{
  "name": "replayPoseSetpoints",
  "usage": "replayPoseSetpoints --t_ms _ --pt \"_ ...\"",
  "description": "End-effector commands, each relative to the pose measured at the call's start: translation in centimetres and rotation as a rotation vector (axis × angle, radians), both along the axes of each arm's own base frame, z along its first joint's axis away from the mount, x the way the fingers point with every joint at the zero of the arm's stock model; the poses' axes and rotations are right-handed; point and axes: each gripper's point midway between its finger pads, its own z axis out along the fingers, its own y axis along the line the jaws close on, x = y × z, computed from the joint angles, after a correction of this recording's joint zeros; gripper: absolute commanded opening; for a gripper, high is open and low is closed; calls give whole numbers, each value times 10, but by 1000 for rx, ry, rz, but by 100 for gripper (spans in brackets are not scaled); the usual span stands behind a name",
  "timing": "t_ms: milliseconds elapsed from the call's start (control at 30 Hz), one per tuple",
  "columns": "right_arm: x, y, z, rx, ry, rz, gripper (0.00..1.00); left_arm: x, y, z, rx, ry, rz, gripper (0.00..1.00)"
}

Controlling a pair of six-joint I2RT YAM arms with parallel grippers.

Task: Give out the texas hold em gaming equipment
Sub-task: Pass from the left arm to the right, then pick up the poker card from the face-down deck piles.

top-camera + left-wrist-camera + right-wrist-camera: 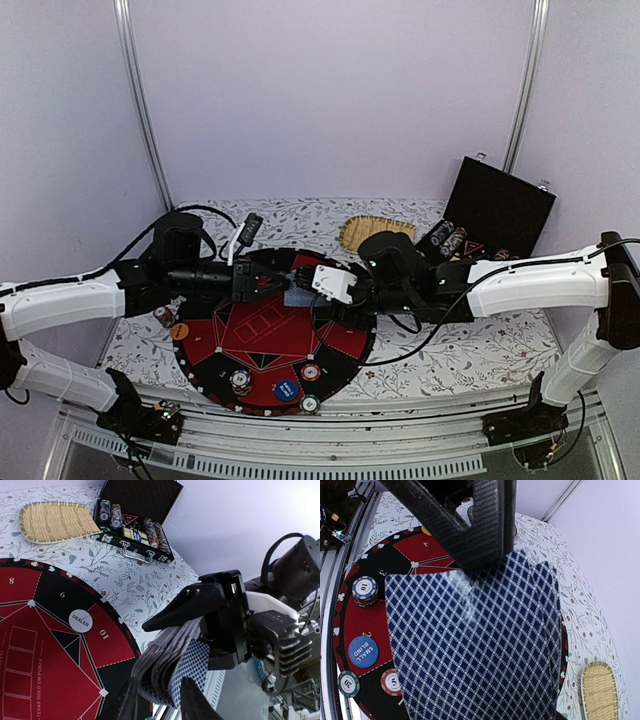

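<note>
The right claw (172,637) is clamped shut on a deck of cards (175,665), their blue diamond backs slightly splayed, held in the air above the round poker mat (45,670) on the worktop. The left claw (160,702) sits at the deck's lower edge with one finger on either side; whether it pinches a card I cannot tell. Chips (364,591) and a blue small-blind button (363,651) lie on the mat below, and the white dealer button (80,620) lies near its rim
</note>
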Motion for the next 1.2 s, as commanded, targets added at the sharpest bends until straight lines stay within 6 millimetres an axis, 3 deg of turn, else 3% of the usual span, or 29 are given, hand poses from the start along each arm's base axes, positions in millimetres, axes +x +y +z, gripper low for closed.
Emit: replayPoseSetpoints --t_ms 0,267,633,933,1167 --pt "4 6 5 20 0 1 45 -3 -10 4 -22 -15 -38 27" --pt "5 6 5 18 -2 1 44 -5 -13 8 -30 -24 -58 0" --pt "11 -2 0 7 5 -13 44 -5 0 9 4 -66 -34 0" --pt "10 2 1 14 17 -4 43 -4 -10 -1 2 -34 -73 0" --pt "8 4 2 22 25 8 43 -1 -13 0 -10 -40 -68 22"
